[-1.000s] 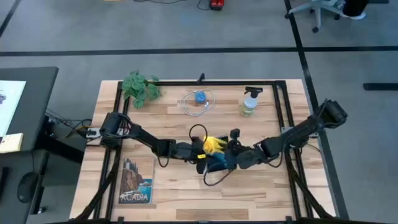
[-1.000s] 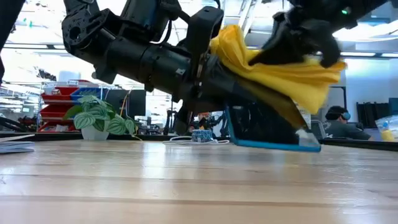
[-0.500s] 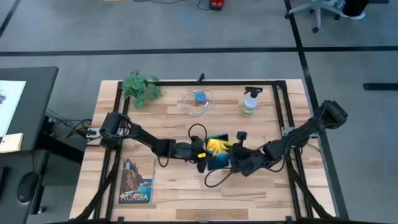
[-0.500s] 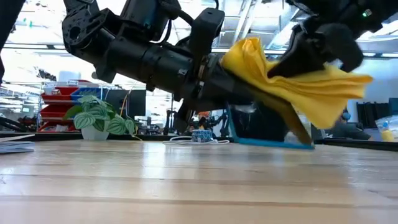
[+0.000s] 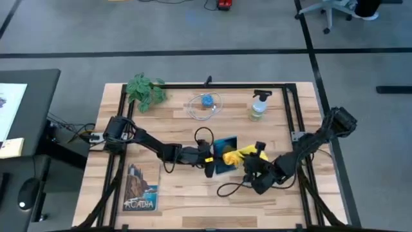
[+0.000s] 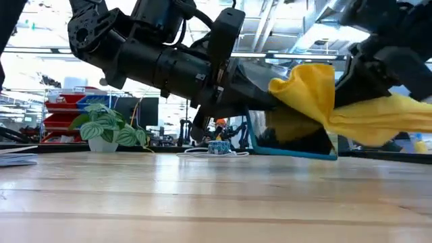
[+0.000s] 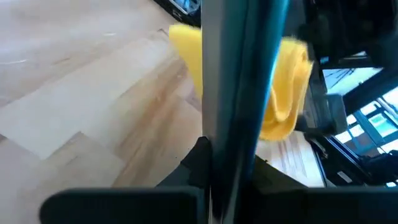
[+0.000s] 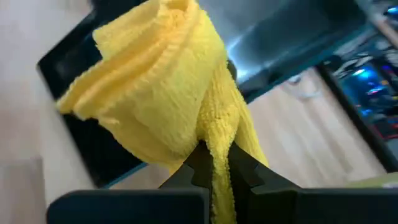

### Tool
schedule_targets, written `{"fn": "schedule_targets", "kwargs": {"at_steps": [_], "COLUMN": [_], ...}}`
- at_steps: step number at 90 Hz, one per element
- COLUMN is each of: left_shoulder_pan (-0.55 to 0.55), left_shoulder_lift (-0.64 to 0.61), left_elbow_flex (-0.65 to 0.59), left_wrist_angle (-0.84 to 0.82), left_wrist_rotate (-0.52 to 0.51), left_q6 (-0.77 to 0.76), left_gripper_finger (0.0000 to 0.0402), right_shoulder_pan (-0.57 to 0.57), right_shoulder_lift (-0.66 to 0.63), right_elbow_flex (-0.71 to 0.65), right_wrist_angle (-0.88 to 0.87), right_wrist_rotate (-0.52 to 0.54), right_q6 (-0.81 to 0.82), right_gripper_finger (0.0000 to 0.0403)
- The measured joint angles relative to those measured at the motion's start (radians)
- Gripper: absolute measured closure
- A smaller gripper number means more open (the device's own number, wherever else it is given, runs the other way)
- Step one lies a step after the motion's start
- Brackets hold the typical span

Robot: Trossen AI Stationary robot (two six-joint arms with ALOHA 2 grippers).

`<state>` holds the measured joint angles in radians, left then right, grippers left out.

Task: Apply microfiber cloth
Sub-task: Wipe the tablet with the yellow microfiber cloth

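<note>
1. While I watch from my station, the left gripper (image 5: 210, 162) is clamped on one edge of the dark tablet (image 5: 224, 154), and in the low view the tablet is held tilted with its lower edge above the table (image 5: 174, 200).
2. My right gripper (image 5: 255, 158) is pinched shut on the microfiber cloth (image 5: 234, 155), and the right wrist view shows the yellow fabric bunched between the two fingers.
3. Seen from above, the cloth lies at the tablet's right edge, between the two grippers, near the middle of the table.
4. From the low view the cloth (image 6: 324, 101) hangs in front of the tablet's face, and I cannot tell whether it presses on the screen or only hangs beside it.
5. I judge the task is well under way: the tablet is held and presented, the cloth is gripped and brought to it.
6. What is left, I think, is more wiping over the screen, then to put down the cloth and the tablet.
7. A plant (image 5: 145, 91), a spray bottle (image 5: 258, 105) and a booklet (image 5: 141, 189) are well apart from the work.
</note>
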<state>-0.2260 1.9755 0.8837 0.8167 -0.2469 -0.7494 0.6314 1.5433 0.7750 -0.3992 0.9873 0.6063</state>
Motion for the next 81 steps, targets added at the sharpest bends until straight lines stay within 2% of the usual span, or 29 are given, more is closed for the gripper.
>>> {"fn": "schedule_targets", "kwargs": {"at_steps": [5, 13, 31, 42, 64, 73, 81], "left_shoulder_pan": [-0.001, -0.002, 0.0, 0.001, 0.001, 0.001, -0.002], "left_shoulder_lift": [0.0, 0.0, 0.0, 0.0, 0.0, 0.0, 0.0], "left_elbow_flex": [0.0, 0.0, 0.004, 0.012, 0.013, 0.013, 0.013], "left_wrist_angle": [0.001, 0.01, 0.042, 0.049, 0.035, 0.033, 0.026], "left_wrist_rotate": [-0.012, -0.044, -0.134, -0.137, -0.126, -0.124, -0.124], "left_q6": [0.0, 0.001, 0.0, 0.005, -0.006, -0.007, -0.006], "left_gripper_finger": [0.0393, 0.0393, 0.0393, 0.0393, 0.0393, 0.0393, 0.0393], "right_shoulder_pan": [0.007, 0.017, 0.027, 0.008, -0.061, -0.085, -0.09], "right_shoulder_lift": [0.0, 0.004, 0.061, 0.09, 0.098, 0.098, 0.098], "right_elbow_flex": [0.0, 0.0, 0.001, 0.014, 0.13, 0.136, 0.136], "right_wrist_angle": [0.022, 0.069, 0.24, 0.295, 0.313, 0.281, 0.178], "right_wrist_rotate": [-0.023, -0.132, -0.33, -0.328, -0.307, -0.319, -0.355], "right_q6": [-0.02, -0.081, -0.359, -0.526, -0.814, -0.836, -0.758], "right_gripper_finger": [0.0403, 0.0403, 0.0403, 0.0403, 0.0403, 0.0403, 0.0403]}}
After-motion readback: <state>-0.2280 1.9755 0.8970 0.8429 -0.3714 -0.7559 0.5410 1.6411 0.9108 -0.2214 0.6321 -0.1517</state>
